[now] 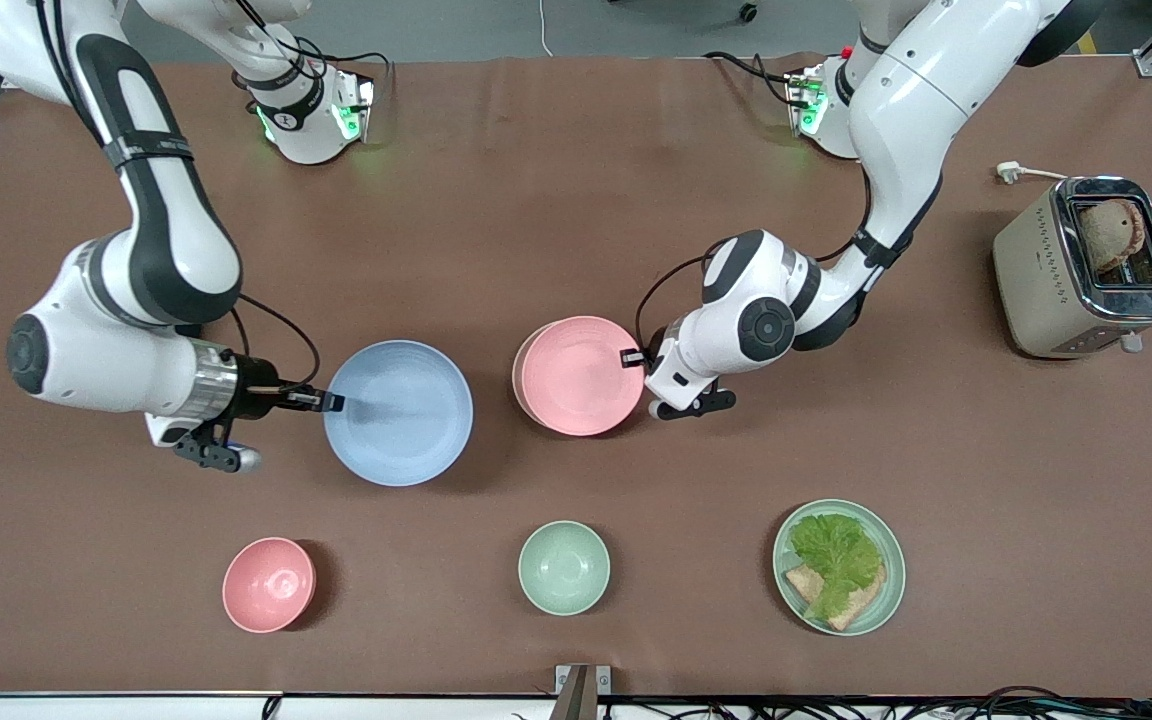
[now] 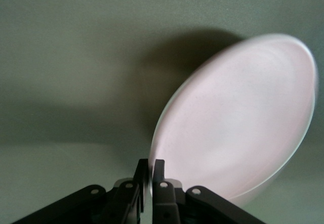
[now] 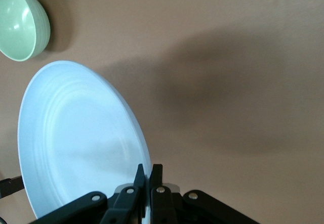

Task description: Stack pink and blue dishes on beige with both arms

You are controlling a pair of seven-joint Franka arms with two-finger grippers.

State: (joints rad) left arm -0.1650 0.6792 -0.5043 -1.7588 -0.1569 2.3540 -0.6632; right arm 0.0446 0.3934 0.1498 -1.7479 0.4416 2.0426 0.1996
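The pale blue plate (image 1: 398,412) hangs above the table toward the right arm's end, casting a shadow below it. My right gripper (image 1: 328,402) is shut on its rim. In the right wrist view the blue plate (image 3: 76,138) stands on edge from my right gripper (image 3: 150,176). The pale pink plate (image 1: 581,375) is over the beige plate (image 1: 517,375), of which only a thin sliver shows. My left gripper (image 1: 633,357) is shut on the pink rim. The left wrist view shows the pink plate (image 2: 238,123) tilted, pinched by my left gripper (image 2: 151,171).
Nearer the front camera sit a small pink bowl (image 1: 269,584), a mint-green bowl (image 1: 564,567) and a pale green plate (image 1: 886,590) with lettuce and bread. A toaster (image 1: 1036,270) holding a bread slice stands at the left arm's end.
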